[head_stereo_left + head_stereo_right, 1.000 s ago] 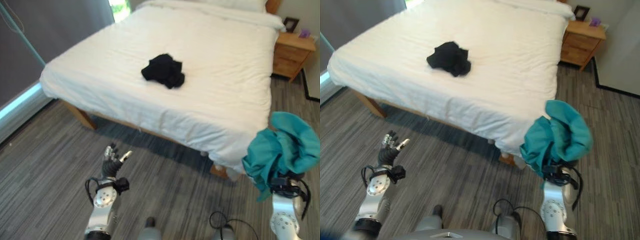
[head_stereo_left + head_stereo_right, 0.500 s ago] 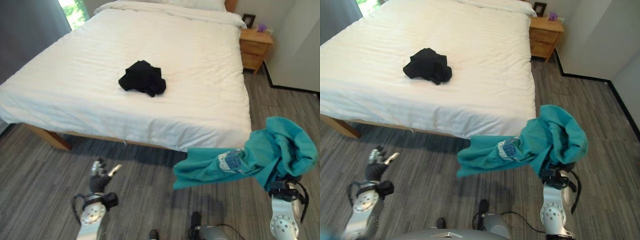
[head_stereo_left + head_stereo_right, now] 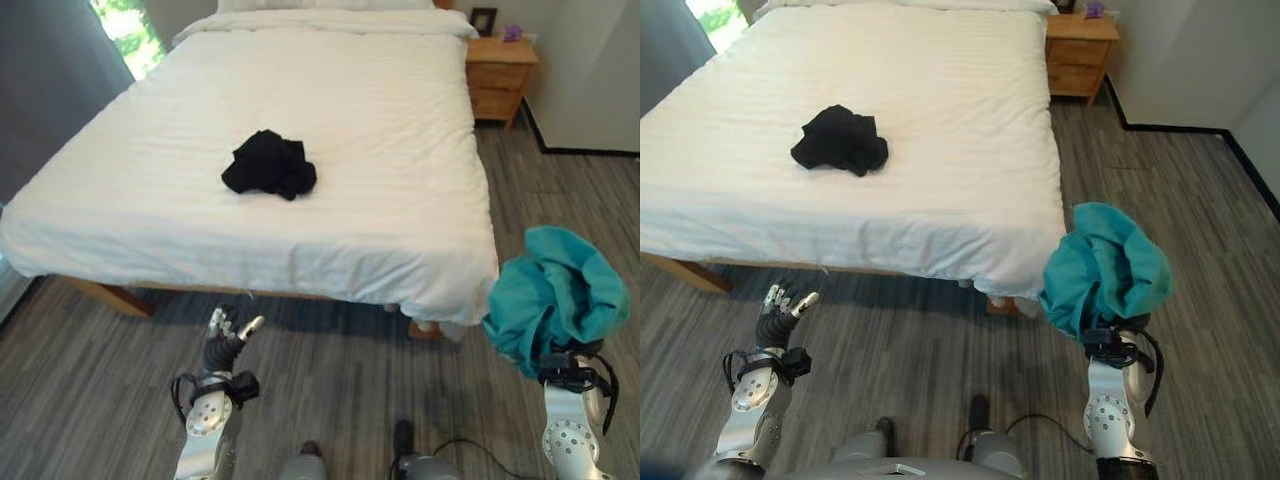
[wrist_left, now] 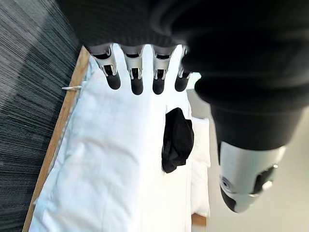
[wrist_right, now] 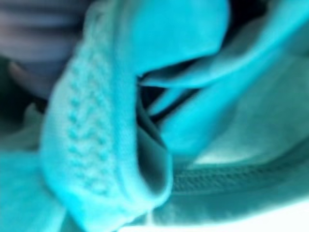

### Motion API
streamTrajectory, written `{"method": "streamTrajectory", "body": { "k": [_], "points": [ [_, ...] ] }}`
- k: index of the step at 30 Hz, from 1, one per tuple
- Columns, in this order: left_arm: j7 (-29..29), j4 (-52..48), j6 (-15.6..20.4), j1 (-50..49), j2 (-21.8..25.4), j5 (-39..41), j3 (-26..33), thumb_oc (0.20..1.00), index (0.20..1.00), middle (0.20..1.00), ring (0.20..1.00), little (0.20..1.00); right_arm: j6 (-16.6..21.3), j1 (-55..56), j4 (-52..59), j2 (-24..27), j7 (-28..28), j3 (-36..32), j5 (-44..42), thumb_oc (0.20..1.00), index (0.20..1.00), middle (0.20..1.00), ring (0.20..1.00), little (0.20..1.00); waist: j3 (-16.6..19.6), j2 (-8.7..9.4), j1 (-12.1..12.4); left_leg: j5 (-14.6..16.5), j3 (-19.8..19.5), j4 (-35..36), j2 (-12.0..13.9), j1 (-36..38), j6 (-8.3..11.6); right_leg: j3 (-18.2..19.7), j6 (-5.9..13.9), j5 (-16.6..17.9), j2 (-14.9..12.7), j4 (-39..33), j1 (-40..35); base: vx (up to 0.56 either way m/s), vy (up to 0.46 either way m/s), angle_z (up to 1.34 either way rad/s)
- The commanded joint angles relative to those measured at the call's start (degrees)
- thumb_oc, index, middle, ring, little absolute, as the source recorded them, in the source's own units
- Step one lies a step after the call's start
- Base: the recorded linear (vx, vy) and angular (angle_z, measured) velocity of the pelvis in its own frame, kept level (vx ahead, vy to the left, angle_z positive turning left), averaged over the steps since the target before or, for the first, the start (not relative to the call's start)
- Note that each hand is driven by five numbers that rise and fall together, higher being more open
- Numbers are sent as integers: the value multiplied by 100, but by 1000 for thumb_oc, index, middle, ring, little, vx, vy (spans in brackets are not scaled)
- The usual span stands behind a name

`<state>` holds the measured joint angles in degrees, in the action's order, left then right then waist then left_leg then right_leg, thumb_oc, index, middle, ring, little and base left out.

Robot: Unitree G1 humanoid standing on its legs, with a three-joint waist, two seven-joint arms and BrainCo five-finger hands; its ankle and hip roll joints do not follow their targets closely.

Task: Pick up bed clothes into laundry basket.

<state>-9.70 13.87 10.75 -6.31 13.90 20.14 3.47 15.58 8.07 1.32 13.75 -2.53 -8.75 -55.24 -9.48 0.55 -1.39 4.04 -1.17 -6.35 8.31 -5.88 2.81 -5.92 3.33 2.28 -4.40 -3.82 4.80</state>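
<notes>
You carry a teal garment (image 3: 553, 297) draped over your right hand, grip hidden, left hand (image 3: 222, 337) empty with fingers apart; a black garment (image 3: 268, 165) waits on the bed (image 3: 400, 150) at 11 o'clock, likely next.

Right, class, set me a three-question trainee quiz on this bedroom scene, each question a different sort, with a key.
1. True or false: the black garment lies on the white bed.
2. What drapes over the right hand? A) teal garment B) pillow C) towel
3. Fill in: the left hand hangs over the ____, its fingers straight.

Key: 1 true; 2 A; 3 floor.
</notes>
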Motion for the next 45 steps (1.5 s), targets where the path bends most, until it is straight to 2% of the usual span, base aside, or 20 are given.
{"method": "streamTrajectory", "body": {
  "k": [1,5,8,10,12,13,14,15,16,17,20,21,22,24,25,29,33,41,42,45],
  "points": [
    [-195,-273,327,11,444,135,207,1000,1000,1000,1000,1000,454,-319,460,230,23,-238,-171,200,200,200,200,200,129,139,171,-1400,-248,829,544,-170,469,157,324,-635,-379,626,-645,289,300,-28],
    [-322,-162,379,32,515,112,405,1000,1000,1000,1000,1000,466,-459,524,360,23,-239,-89,200,200,200,200,200,194,104,215,-1537,-524,944,758,-124,641,495,415,-733,-541,612,-828,210,239,-32],
    [-335,-194,443,120,630,145,481,1000,1000,1000,1000,1000,474,-486,616,289,27,-384,-46,200,200,200,200,200,358,84,130,-1010,-393,550,658,-54,615,657,619,-621,-951,542,-995,322,521,-51],
    [-338,-217,445,213,719,120,406,1000,1000,1000,1000,1000,502,-498,613,165,-49,-416,-2,200,200,200,200,200,381,115,83,-809,-246,449,423,-72,466,740,764,-219,-1229,748,-859,192,445,-11],
    [-359,-251,425,270,824,25,401,1000,1000,1000,1000,1000,526,-475,608,-10,-64,-358,-11,200,200,200,200,200,364,147,60,-674,-73,657,143,96,236,945,730,458,-1384,1275,-494,156,373,-10],
    [-359,-248,425,275,829,24,403,1000,1000,1000,1000,1000,526,-479,607,-15,-63,-358,-11,200,200,200,200,200,368,164,82,-680,-44,665,130,97,224,981,740,464,-1397,1289,-463,109,451,-26],
    [-396,-302,418,304,1000,-71,419,1000,1000,1000,1000,1000,505,-491,592,-122,-39,-233,-61,200,200,200,200,200,230,88,36,-666,51,750,-43,217,70,1072,629,1056,-1436,1868,-88,54,471,-32],
    [-394,-351,413,330,1056,-103,446,1000,1000,1000,1000,1000,501,-441,611,-156,-8,-180,-54,200,200,200,200,200,140,11,2,-718,137,805,-108,223,12,1047,643,1285,-1446,2206,98,57,465,-25],
    [-394,-352,413,329,1056,-103,446,1000,1000,1000,1000,1000,501,-441,611,-156,-9,-179,-54,200,200,200,200,200,143,13,3,-719,139,807,-109,221,12,1052,643,1282,-1447,2212,106,79,498,-14],
    [-402,-322,403,344,1135,-162,475,1000,1000,1000,1000,1000,410,-392,614,-130,8,-66,68,200,200,200,200,200,68,-112,-69,-673,227,916,-199,364,-92,726,598,1230,-1465,2594,354,109,433,-3],
    [-399,-286,388,329,1117,-198,524,1000,1000,1000,1000,1000,320,-364,598,-118,56,-26,69,200,200,200,200,200,17,-122,-137,-639,382,1052,-268,550,-118,402,566,938,-1258,2555,487,110,333,-26],
    [-361,-299,387,257,1066,-173,563,1000,1000,1000,1000,1000,281,-336,509,-60,106,-57,92,200,200,200,200,200,-12,-94,-165,-602,489,1107,-353,649,-156,116,495,424,-757,2333,701,101,182,-58],
    [-351,-301,380,238,1023,-167,568,1000,1000,1000,1000,1000,288,-322,496,-43,126,-84,71,200,200,200,200,200,-26,-88,-175,-567,516,1117,-367,683,-144,38,460,186,-493,2155,755,122,218,-66],
    [-281,-308,352,181,906,-150,555,1000,1000,1000,1000,1000,298,-279,479,-74,138,-134,25,200,200,200,200,200,16,36,-209,-512,515,1135,-492,731,-154,174,420,13,-119,1369,658,124,44,-36],
    [-280,-308,347,156,886,-181,550,1000,1000,1000,1000,1000,317,-249,473,-60,144,-134,45,200,200,200,200,200,21,86,-159,-488,522,1133,-510,766,-159,178,389,39,-70,1120,522,94,-3,0],
    [-247,-269,362,137,743,-208,441,1000,1000,1000,1000,1000,290,-232,436,-51,167,-110,96,200,200,200,200,200,97,194,-94,-480,544,1130,-540,808,-178,495,427,86,-49,719,257,60,-33,0],
    [-87,-324,291,-10,492,44,236,1000,1000,1000,1000,1000,265,-291,372,70,64,-104,84,200,200,200,200,200,317,261,46,-464,531,1135,-563,836,-154,252,408,156,-78,181,-202,98,-70,-8],
    [-76,-398,216,-130,528,-33,238,1000,1000,1000,1000,1000,119,-150,306,66,0,-67,312,200,200,200,200,200,372,233,24,-427,423,1135,-570,904,-146,160,373,61,-104,183,-383,22,-26,2],
    [-131,-249,153,-131,764,-238,587,1000,1000,1000,1000,1000,131,-254,-160,289,-188,-405,648,200,200,200,200,200,394,374,120,-250,982,936,-586,908,-192,-386,347,-232,-47,535,-465,-9,-71,1],
    [-168,-327,200,-53,679,-55,610,1000,1000,1000,1000,1000,229,-302,-164,206,-218,-446,464,200,200,200,200,200,375,346,90,-257,935,894,-560,924,-162,-389,297,-277,-22,529,-524,-9,-58,1]
  ]
}}
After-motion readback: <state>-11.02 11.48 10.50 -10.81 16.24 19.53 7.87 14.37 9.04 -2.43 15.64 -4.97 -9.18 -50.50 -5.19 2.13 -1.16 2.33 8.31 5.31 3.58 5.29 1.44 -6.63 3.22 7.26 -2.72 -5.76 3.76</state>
